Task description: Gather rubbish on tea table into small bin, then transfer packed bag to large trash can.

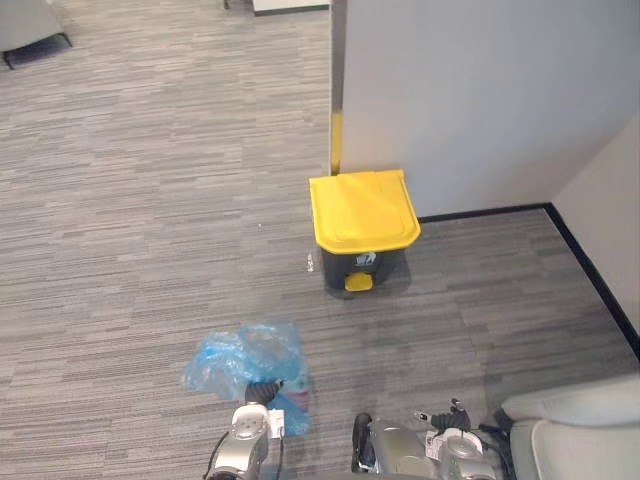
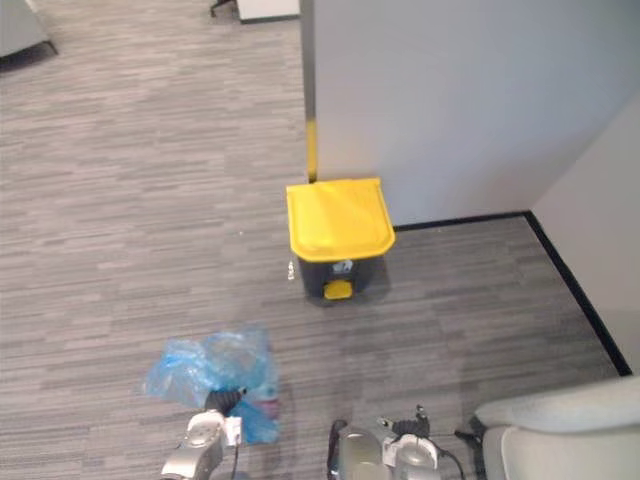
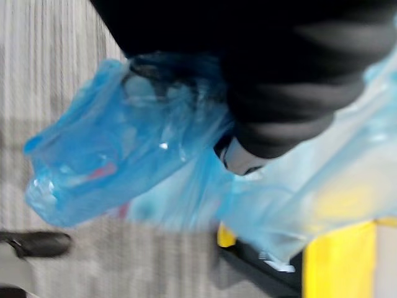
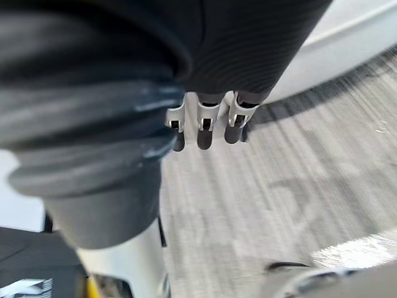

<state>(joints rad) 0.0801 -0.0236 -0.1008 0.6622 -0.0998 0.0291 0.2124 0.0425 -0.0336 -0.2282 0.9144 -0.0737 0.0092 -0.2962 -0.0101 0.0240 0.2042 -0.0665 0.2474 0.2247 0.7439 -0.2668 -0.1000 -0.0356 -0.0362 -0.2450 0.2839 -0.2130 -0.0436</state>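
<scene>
A crinkled, see-through blue plastic bag of rubbish hangs bunched in the left hand's closed fingers above striped grey carpet. A yellow-lidded dark bin stands at a white wall's corner. The right hand hangs relaxed and empty.

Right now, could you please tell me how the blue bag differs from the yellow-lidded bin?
The blue bag is soft, crumpled and translucent; the bin is rigid and opaque, dark grey with a yellow lid. The bag hangs at the left hand; the bin stands on the carpet by the wall, lid shut. Both are rubbish containers.
</scene>
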